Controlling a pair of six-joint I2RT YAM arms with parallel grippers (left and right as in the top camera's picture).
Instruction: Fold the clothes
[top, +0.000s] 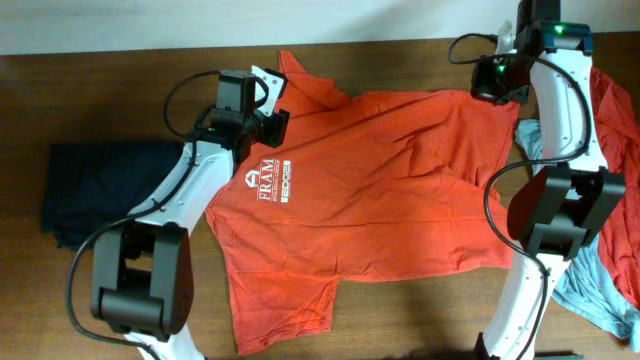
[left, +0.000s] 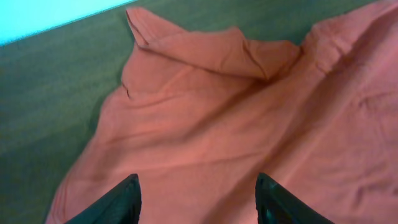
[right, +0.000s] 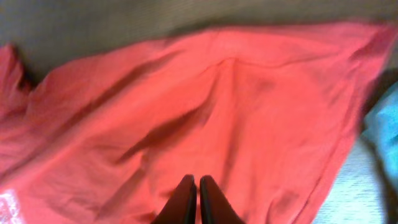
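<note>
one orange-red t-shirt (top: 400, 180), white "fram" print (top: 268, 187), spread flat

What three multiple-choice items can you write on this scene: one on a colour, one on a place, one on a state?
1. What colour is the print on the orange-red shirt?
A. black
B. white
C. yellow

2. Where does the navy garment lie?
A. on the orange-red shirt
B. beside the left arm, off the shirt
C. draped over the left arm

3. How does the left pincer stand?
A. shut on the shirt
B. shut on the navy garment
C. open over the shirt

Key: 1 B, the chest letters show white. 2 B, it lies flat at that arm's outer side. 3 C, its fingers stand wide apart with shirt cloth below.
</note>
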